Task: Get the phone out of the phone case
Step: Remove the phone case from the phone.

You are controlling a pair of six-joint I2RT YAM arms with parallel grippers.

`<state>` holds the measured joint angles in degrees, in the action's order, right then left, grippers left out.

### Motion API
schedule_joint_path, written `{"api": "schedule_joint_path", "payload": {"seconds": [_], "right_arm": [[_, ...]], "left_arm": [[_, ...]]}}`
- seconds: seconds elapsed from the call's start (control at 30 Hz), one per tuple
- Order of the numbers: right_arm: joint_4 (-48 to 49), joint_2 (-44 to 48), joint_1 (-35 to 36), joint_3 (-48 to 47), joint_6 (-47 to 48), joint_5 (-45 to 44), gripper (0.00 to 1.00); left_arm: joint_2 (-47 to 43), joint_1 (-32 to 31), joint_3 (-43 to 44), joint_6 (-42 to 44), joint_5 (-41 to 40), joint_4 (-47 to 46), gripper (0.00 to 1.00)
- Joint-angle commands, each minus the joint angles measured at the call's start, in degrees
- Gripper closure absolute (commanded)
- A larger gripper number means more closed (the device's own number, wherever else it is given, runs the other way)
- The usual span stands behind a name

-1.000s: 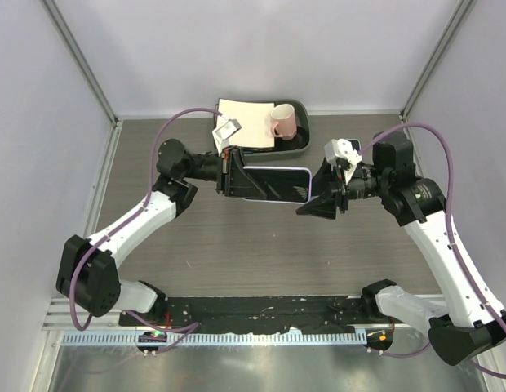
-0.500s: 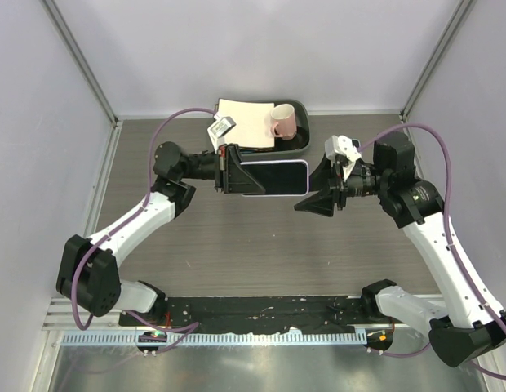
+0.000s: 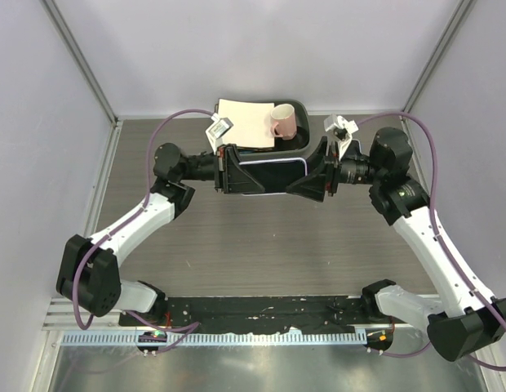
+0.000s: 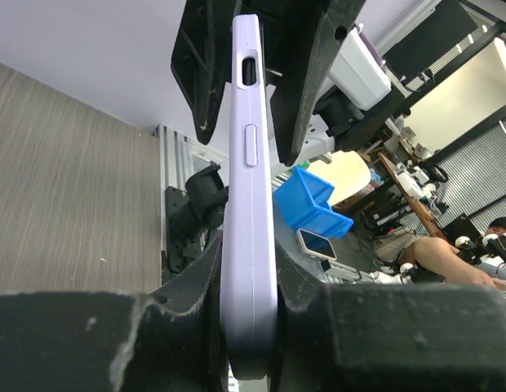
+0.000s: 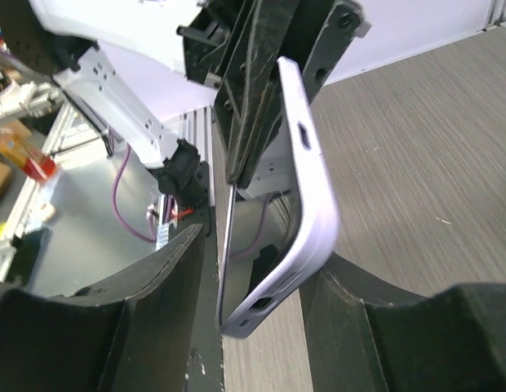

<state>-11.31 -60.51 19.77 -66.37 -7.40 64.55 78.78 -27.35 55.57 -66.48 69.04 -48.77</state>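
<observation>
Top view: left gripper [image 3: 230, 168] clamped tight on the left end of the phone [image 3: 273, 175]. The phone is a flat dark glossy slab in a lilac phone case [image 3: 273, 160], held level in the air above the grey wood-grain table [image 3: 237, 245]. Right gripper [image 3: 312, 175] has its jaws parted, straddling the right end. Behind them is a dark rounded tray [image 3: 303, 145] holding a pink mug [image 3: 283, 122] and a pale square sheet [image 3: 245, 118].

Left wrist: case seen edge-on, smooth matte lilac, with an oval slot and a long button. Rough black left fingers [image 4: 98, 335] pinch its near end from both sides. Right fingers [image 4: 306, 73] flank the far end.

Right wrist: case looks bowed, rounded corner and port cutouts nearest the camera. A thin pale edge runs along its left side. Left-hand pad stands clear of it. Cannot tell if the other pad touches.
</observation>
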Motion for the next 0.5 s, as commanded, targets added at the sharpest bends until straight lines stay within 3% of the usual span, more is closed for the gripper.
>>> {"api": "schedule_joint_path", "payload": {"seconds": [0.0,0.1,0.13,0.27,0.3,0.4,0.47], "right_arm": [[17.4,-0.4,0.3,2.4,-15.6,-4.3,0.48],[18.8,-0.7,0.2,3.4,-17.2,-4.8,0.58],[19.7,-0.8,0.3,4.0,-17.7,-5.1,0.7],[20.7,-0.6,0.3,5.5,-19.6,-5.1,0.98],[20.7,-0.4,0.3,6.1,-19.7,-5.2,0.99],[20.7,0.0,0.3,6.8,-19.9,-5.8,0.99],[21.2,0.0,0.2,7.1,-20.5,-6.4,0.99]], "left_arm": [[-2.2,0.1,0.0,3.2,-1.5,-1.0,1.0],[-2.3,0.1,0.1,3.4,-2.0,-1.1,1.0],[-2.1,0.1,0.0,3.5,-2.1,-1.2,1.0],[-1.8,0.1,0.2,3.6,-2.9,-1.4,1.0],[-1.7,0.1,0.4,3.6,-3.1,-1.3,0.98],[-1.6,0.2,0.5,3.9,-3.8,-1.5,0.79],[-1.4,0.2,0.6,3.8,-4.0,-1.8,0.74]]}}
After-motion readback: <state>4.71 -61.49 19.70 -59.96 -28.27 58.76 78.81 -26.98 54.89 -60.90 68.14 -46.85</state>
